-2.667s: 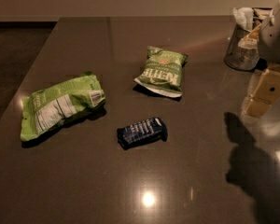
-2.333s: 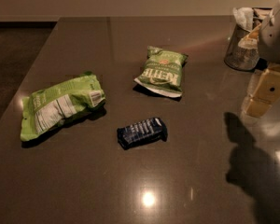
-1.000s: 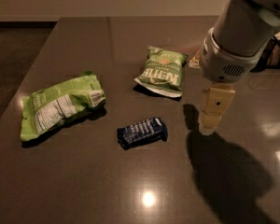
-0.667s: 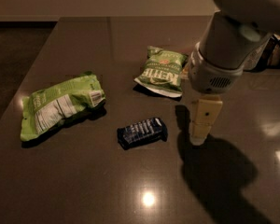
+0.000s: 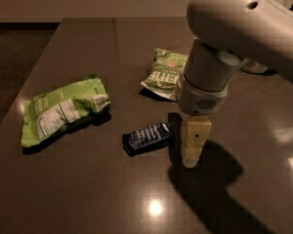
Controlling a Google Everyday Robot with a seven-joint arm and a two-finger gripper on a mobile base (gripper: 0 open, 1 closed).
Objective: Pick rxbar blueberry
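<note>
The rxbar blueberry (image 5: pixel 148 137) is a small dark navy wrapped bar with white lettering, lying flat on the dark table near its middle. My gripper (image 5: pixel 192 152) hangs from the big pale arm just right of the bar's right end, its cream fingers pointing down at the tabletop. It holds nothing that I can see.
A green Kettle chip bag (image 5: pixel 164 74) lies behind the bar, partly hidden by the arm. A larger lime-green bag with a white label (image 5: pixel 62 108) lies to the left. The dark table (image 5: pixel 88 199) has its left edge near that bag. The arm (image 5: pixel 244 28) fills the upper right.
The arm has swung in from the right edge across the table to the left, and the gripper now stands right beside the bar's right end. The bar and bags have not moved.
</note>
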